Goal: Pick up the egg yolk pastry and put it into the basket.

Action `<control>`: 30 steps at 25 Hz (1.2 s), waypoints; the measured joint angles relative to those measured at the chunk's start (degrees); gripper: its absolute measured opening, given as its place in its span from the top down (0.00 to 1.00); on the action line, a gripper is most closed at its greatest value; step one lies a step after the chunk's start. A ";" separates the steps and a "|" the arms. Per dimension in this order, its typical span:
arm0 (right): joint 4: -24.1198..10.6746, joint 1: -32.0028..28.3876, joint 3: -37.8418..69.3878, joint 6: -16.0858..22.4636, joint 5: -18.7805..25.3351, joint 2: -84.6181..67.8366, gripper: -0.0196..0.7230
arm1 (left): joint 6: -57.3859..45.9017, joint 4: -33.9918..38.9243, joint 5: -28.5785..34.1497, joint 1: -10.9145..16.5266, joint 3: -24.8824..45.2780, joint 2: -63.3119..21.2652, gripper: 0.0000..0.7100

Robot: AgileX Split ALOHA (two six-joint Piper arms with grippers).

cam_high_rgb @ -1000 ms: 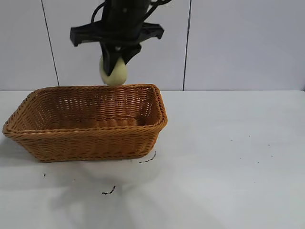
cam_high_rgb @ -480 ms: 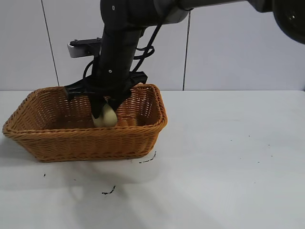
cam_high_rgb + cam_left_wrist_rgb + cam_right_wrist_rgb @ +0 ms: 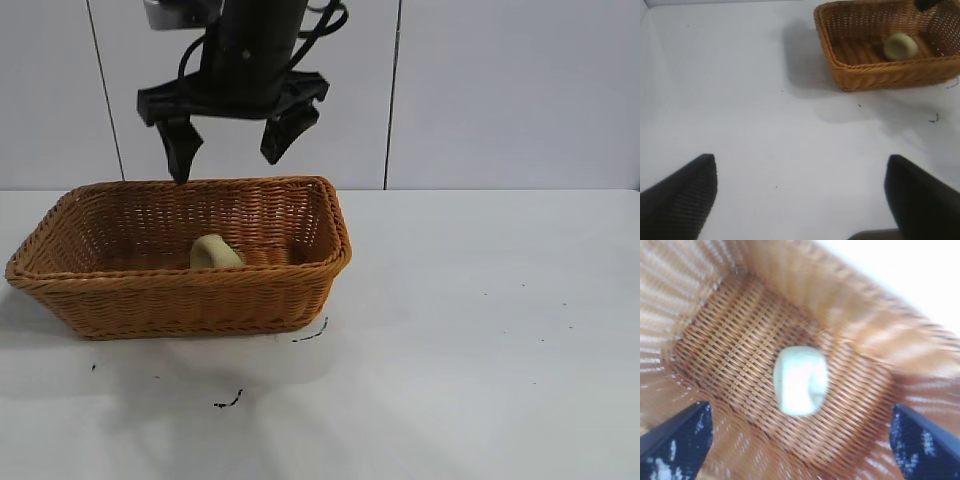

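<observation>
The egg yolk pastry (image 3: 215, 252), a pale cream round puck, lies tilted on the floor of the orange-brown wicker basket (image 3: 180, 300). My right gripper (image 3: 227, 165) hangs open and empty above the basket, its fingers spread wide, apart from the pastry. In the right wrist view the pastry (image 3: 800, 381) lies straight below the open right gripper (image 3: 800, 409) on the basket's woven floor (image 3: 730, 340). My left gripper (image 3: 801, 159) is open and empty over bare table, far from the basket (image 3: 865, 75) and the pastry (image 3: 900, 46).
The white table (image 3: 480, 330) has a few small dark specks (image 3: 228, 403) in front of the basket. A panelled grey wall stands behind.
My right gripper went down into the basket with the pastry, let it go, and has risen above the rim with its fingers spread. The pastry now lies in the basket.
</observation>
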 joint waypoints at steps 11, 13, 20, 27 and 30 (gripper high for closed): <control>-0.90 -21.19 0.00 -1.00 6.52 -1.00 0.04 | 0.00 0.00 0.00 0.00 0.00 0.00 0.02; -0.90 -24.60 0.00 -1.11 6.94 -1.00 0.04 | 0.00 0.00 0.00 0.00 0.00 0.00 0.02; -0.35 -32.63 0.00 -0.75 11.63 -1.00 0.04 | 0.00 0.00 0.00 0.00 0.00 0.00 0.02; 0.82 -33.06 2.05 0.52 11.80 -3.75 0.04 | 0.00 0.00 0.00 0.00 0.00 0.00 0.02; 0.82 -33.06 8.51 0.95 11.62 -8.51 0.04 | 0.00 0.00 0.00 0.00 0.00 0.00 0.02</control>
